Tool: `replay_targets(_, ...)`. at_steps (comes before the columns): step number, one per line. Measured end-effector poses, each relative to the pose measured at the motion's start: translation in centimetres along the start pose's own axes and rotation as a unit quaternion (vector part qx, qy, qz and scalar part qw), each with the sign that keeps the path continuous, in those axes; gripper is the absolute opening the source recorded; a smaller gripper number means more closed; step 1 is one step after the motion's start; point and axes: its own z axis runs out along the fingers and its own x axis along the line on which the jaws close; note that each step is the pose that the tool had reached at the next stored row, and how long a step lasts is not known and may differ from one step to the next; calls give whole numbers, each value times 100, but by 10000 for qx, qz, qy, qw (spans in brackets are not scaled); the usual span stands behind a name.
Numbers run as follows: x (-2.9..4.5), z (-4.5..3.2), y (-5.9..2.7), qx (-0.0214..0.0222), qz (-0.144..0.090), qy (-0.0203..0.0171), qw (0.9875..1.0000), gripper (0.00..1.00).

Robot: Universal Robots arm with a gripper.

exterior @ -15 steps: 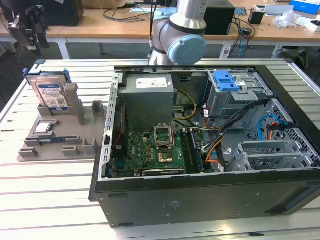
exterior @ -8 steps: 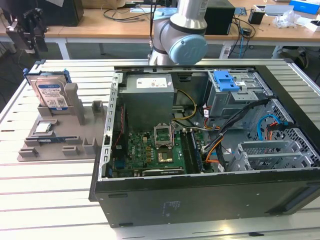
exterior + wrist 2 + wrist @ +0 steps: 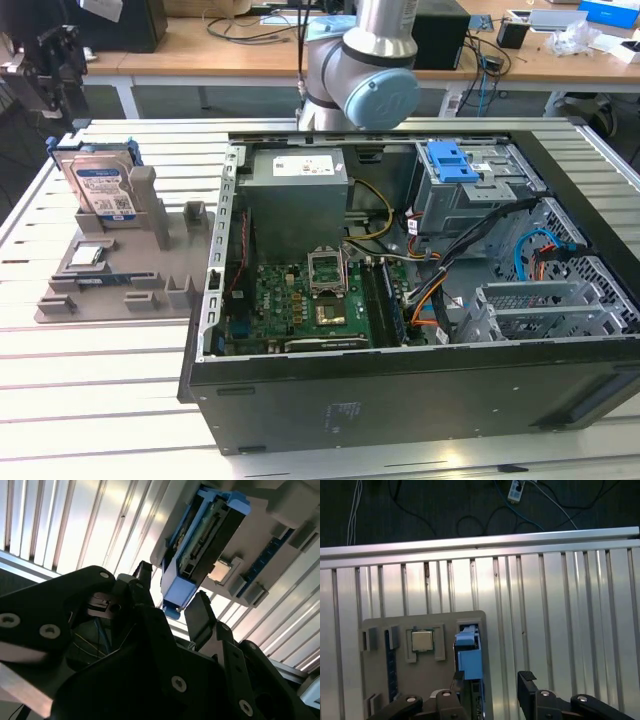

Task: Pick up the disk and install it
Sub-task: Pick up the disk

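Gripper [image 3: 491, 675] hangs over the exterior view's left end of the slatted table [image 3: 330, 465], jaws spread wide w/ nothing between them. The disk [image 3: 100, 185] stands on edge in a grey holder [image 3: 110, 290], blue frame round it, well apart from the open computer case [image 3: 420, 400] where it has to go. The gripper is above the disk, not touching. In the first wrist view 1 finger [image 3: 458, 681] lines up almost over the disk's top edge and the other sits out over bare table, so alignment looks off to 1 side. The second wrist view puts the blue end nearer the middle of the gap, so I can't tell how far off it really is. Risks, as I judge them: if the gripper came down offset, a fingertip could land on the frame instead of straddling it & jam or tip the disk. A grip on plastic only may flex or slip. The small chip [image 3: 88, 255] lies in the holder near the disk & could get knocked. Cables [image 3: 450, 265] crowd the case interior, a snag risk at install.
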Motion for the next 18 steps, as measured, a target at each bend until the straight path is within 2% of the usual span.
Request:
replay_targets(5, 125, 54, -12, -6, -31, 9, 10000, 54)
replay_targets(7, 159, 112, -16, -21, -110, 14, 9999, 54)
replay_targets(12, 165, 202, -20, -25, -260, 23, 9997, 54)
replay_targets(18, 154, 318, -24, -25, -315, 25, 9995, 54)
